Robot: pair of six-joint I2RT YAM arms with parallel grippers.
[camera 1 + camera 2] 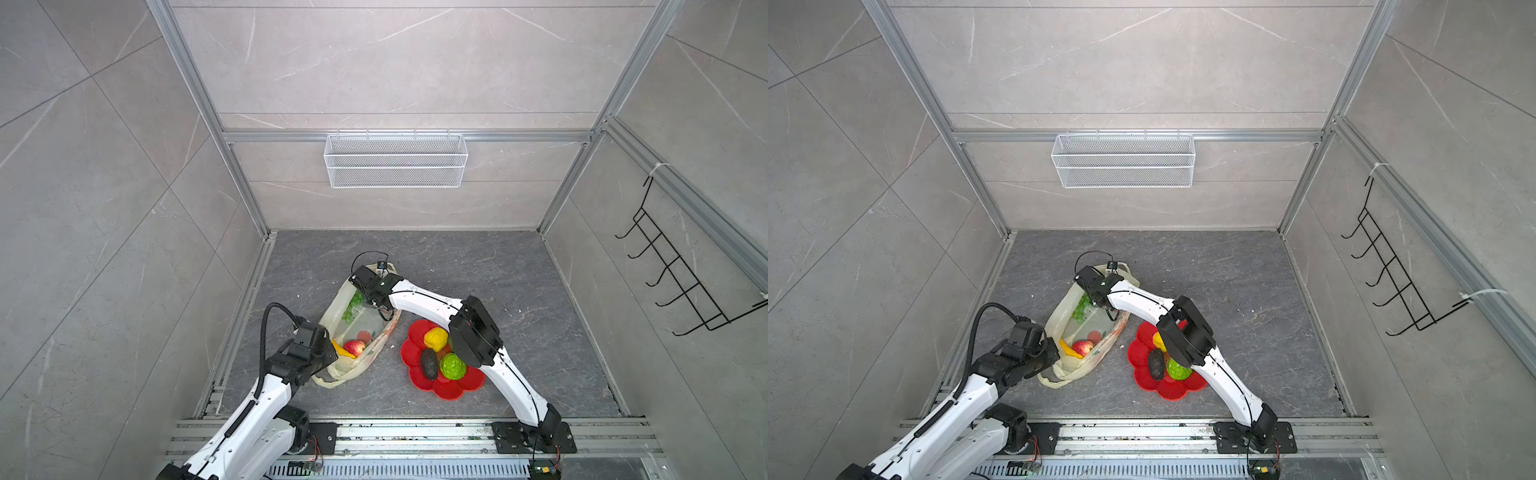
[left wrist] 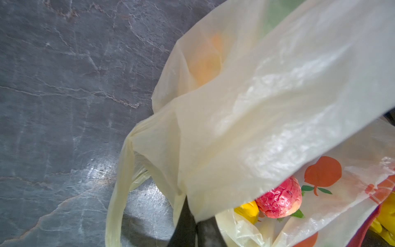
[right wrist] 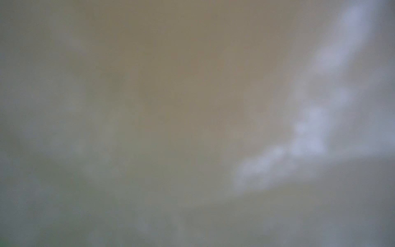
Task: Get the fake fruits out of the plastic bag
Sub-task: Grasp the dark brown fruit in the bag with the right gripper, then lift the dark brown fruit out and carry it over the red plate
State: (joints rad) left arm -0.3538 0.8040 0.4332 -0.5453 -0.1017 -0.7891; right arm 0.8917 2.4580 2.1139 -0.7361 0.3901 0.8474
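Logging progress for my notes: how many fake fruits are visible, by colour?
Yellow: 2 (lemon, banana)
Green: 2 (grape bunch, bumpy ball)
Red: 1 (red fruit)
Dark: 1 (avocado)
Total: 6 visible, 3 of them inside the plastic bag

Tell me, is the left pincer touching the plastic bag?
Touching. In the left wrist view, the shut left pincer has a fold of the plastic bag clamped between its dark jaws, with no gap showing.

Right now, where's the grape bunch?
In both top views, the grape bunch lies left of centre, inside the plastic bag, far end, beside the right gripper.
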